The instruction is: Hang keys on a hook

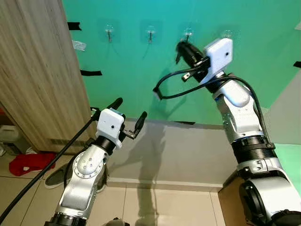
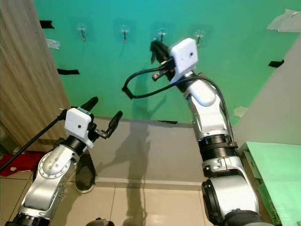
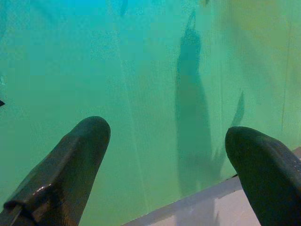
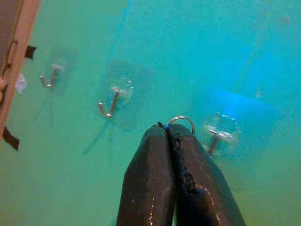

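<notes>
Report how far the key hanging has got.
Done: the right gripper is shut on the key ring and raised to the row of hooks on the green wall. In hand: the ring sits just beside the third hook, not yet over it. Left: slip it on and release. The left gripper is open and idle.
</notes>
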You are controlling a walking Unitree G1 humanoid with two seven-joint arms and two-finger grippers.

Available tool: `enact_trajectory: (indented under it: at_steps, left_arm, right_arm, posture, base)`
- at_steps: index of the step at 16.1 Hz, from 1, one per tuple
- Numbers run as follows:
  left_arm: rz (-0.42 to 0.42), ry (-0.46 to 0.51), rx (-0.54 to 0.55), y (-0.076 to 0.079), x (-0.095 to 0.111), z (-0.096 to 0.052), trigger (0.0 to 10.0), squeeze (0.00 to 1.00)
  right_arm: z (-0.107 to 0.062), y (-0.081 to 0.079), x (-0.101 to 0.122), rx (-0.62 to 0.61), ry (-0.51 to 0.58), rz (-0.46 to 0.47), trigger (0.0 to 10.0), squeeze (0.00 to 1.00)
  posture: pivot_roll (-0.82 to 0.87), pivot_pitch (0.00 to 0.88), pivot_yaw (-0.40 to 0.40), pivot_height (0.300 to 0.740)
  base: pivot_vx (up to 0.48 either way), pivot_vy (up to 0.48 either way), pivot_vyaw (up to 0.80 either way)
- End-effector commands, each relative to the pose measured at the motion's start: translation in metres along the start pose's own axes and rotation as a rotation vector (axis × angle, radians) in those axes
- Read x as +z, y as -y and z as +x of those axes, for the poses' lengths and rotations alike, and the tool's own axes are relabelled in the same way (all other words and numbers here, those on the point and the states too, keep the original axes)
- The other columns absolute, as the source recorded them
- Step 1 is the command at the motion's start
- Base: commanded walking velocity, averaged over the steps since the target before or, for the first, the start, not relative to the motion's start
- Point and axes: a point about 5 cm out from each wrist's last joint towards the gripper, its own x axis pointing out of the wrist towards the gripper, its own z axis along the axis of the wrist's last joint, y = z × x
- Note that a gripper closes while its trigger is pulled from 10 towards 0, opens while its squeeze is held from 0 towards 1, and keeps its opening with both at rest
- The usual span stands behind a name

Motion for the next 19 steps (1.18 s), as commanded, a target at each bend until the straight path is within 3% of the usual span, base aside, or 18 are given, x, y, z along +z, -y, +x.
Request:
enact_trajectory:
  at_steps: [1, 7, 19]
  left_arm:
    - [0.017, -0.006, -0.009, 0.001, 0.0, 0.003, 10.0, 0.0]
    - [0.015, -0.005, -0.014, 0.002, 0.0, 0.003, 10.0, 0.0]
    - [0.012, -0.011, -0.011, 0.002, -0.001, 0.004, 10.0, 0.0]
  right_arm:
    - [-0.001, 0.008, 0.011, -0.018, 0.038, 0.005, 0.0, 0.0]
    - [-0.005, 0.012, 0.008, -0.036, 0.019, 0.069, 0.0, 0.0]
    - [-0.005, 0.01, -0.003, -0.012, -0.055, 0.289, 0.0, 0.0]
  posture:
    - [0.13, 0.0, -0.045, 0.74]
    - [0.12, 0.0, -0.041, 0.74]
    - [0.12, 0.0, -0.044, 0.74]
  base:
    - [0.0, 0.0, 0.0]
    - [0.0, 0.0, 0.0]
    - [0.0, 0.0, 0.0]
